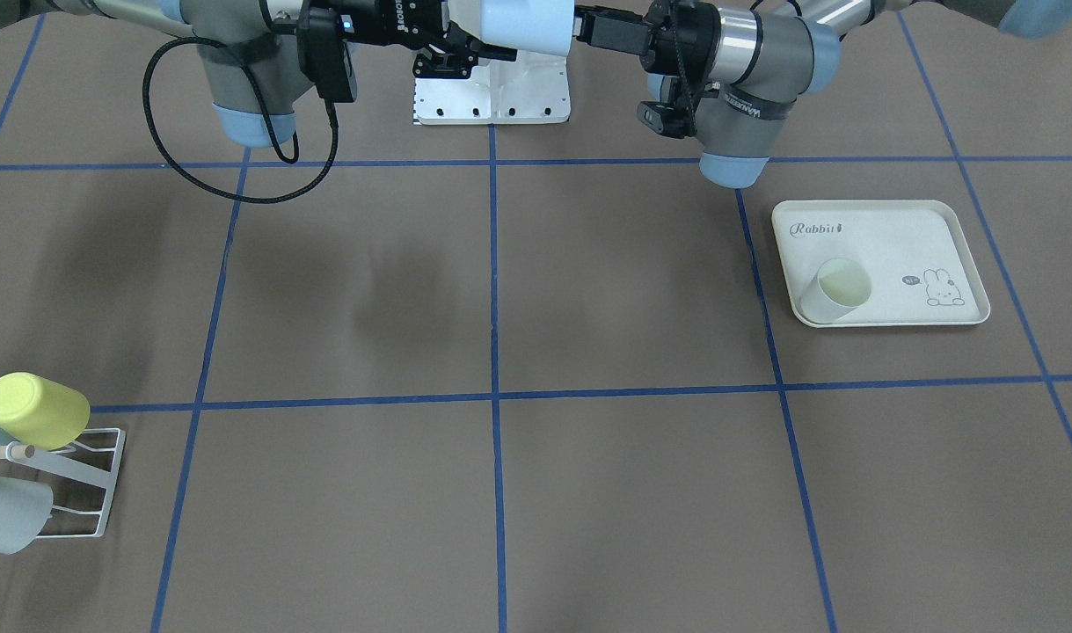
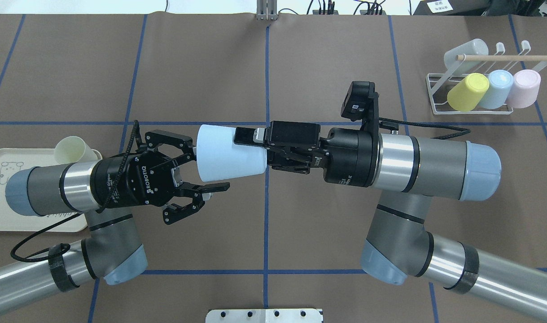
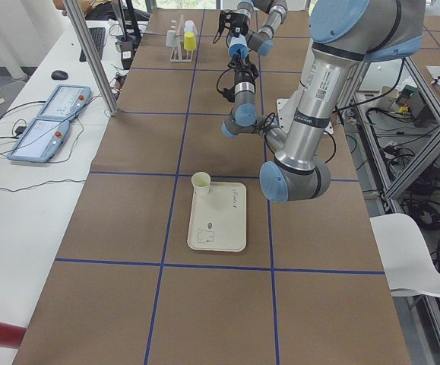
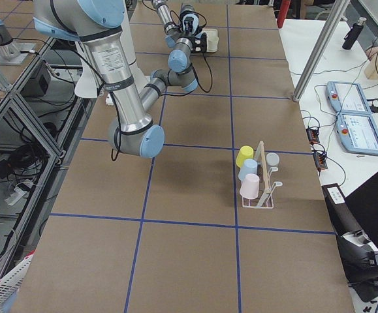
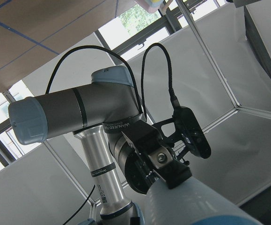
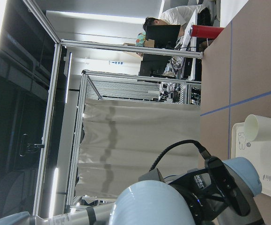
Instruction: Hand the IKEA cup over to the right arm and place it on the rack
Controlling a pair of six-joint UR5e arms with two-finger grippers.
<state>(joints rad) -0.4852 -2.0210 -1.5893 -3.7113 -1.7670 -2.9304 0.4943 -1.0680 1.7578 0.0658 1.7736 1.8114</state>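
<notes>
We judge the IKEA cup (image 2: 226, 154), held above the counter by its base in the closing right claw (image 2: 254, 142), could be knocked askew; the left claw (image 2: 210, 169), just opening, flanks its rim, so a crooked retreat would snag it well short of the rack (image 2: 435, 96) far behind the right claw.

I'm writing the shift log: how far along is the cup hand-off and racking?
Done, apparently: the right gripper is around the base of the pale blue cup, held in mid-air. In hand: the hand-off itself; the left gripper is opening at the cup's rim, not yet clear of it. Left: carrying the cup to the rack and setting it there.
</notes>
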